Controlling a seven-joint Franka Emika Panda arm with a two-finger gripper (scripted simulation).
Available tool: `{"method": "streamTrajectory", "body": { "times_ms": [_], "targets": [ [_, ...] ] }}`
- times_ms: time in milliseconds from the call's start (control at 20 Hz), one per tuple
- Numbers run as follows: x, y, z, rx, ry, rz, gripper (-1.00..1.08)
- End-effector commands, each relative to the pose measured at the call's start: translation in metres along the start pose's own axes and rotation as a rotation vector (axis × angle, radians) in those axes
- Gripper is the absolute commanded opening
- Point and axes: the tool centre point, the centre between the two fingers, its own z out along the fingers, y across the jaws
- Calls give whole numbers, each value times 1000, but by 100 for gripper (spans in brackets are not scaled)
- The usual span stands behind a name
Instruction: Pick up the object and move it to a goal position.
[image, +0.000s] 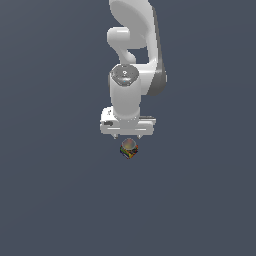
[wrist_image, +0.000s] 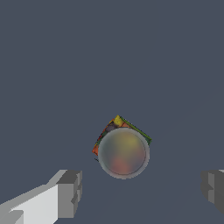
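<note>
Nearest the wrist camera, two blocky grey fingertip pads (wrist_image: 70, 194) of the hand (wrist_image: 142, 190) are seen, one joined to a pale white finger body, the other cut off by the frame edge. They stand wide apart with bare surface between them, so the hand is seen to be spread open and gripping nothing. Beyond them, the small square-cornered, multicoloured object with a round, greyish see-through top is seen almost end-on. Red, yellow and green patches of the object show past the rim from about 9 to 1 o'clock around the top. The object is clear of both pads, touching neither.

In the exterior view, the white, rounded robot arm (image: 131, 60) is seen hanging down from the frame's upper edge, ending in the broad white hand (image: 128, 136). The object (image: 129, 148) is found at 6 o'clock from the hand, just beneath it, resting on the plain dark slate-blue table (image: 55, 200). Whether the fingertips reach the object's level cannot be told from this view.
</note>
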Motion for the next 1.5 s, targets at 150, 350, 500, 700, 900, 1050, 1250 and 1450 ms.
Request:
{"method": "streamTrajectory", "body": {
  "times_ms": [150, 350, 500, 700, 900, 1050, 1250, 1450],
  "targets": [
    [0, 0, -2, -3, -1, -2, 100],
    [2, -2, -8, -13, -2, -11, 100],
    [2, -2, -9, -16, -3, -13, 100],
    [2, -2, -8, -15, -2, -9, 100],
    [2, -2, -6, -15, -1, 13, 100],
    [2, -3, -4, -14, 1, 45, 100],
    [1, -3, 2, -13, 4, 104, 100],
    [0, -4, 9, -11, 9, 186, 100]
  ]
}}
